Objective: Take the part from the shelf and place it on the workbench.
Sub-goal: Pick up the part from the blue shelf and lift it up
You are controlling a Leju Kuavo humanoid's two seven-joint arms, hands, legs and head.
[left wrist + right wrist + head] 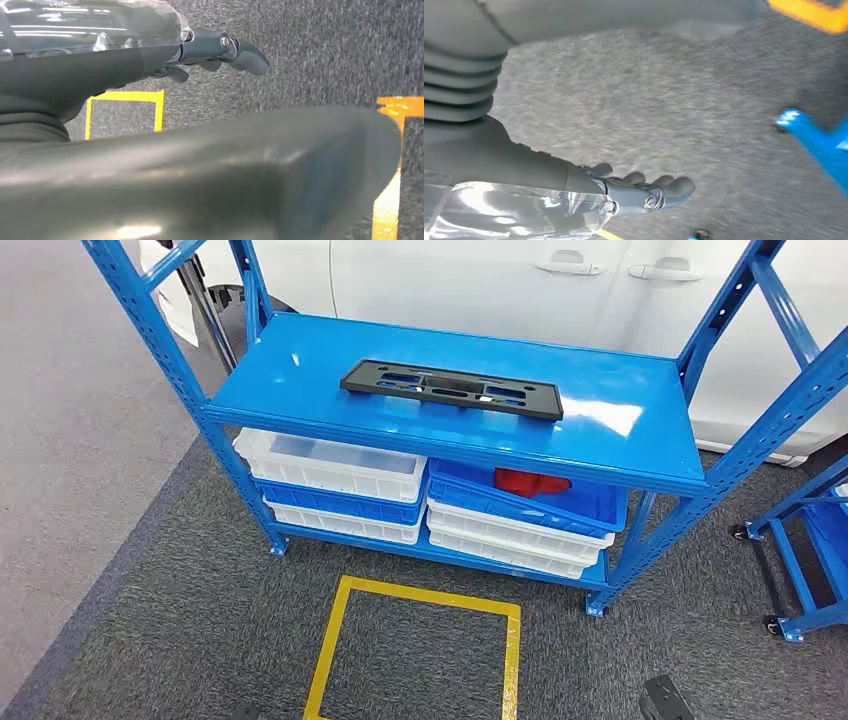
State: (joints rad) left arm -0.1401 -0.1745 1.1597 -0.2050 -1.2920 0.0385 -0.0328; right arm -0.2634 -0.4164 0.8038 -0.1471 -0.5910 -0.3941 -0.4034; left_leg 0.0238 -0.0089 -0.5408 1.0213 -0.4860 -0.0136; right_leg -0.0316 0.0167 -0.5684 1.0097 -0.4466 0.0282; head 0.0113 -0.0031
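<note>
- A blue metal shelf [300, 375] stands against a white car [480, 280]. Its top deck carries the task's thing, a long flat black part [452, 388] with cut-outs, lying near the middle of the deck and angled slightly.
- Below the deck sit stacked white and blue bins [340, 480]; one blue bin [540, 502] holds something red [530, 483].
- On the grey carpet in front of the shelf is a yellow taped square [415, 645]. A second blue rack [810, 540] on wheels stands at the right edge.
- Risk, as a judgement: the part is thin and lies flat, so fingers may fail to get under it and could push it toward the deck's back edge. A lopsided hold on so long a piece could let it tip and slip.
- The workbench is not in sight, so the robot will likely have to turn while carrying.
- The wrist views add what the head view lacks: the left hand [220, 50] and right hand [644, 192] hang over the carpet, fingers loosely extended, holding nothing.
</note>
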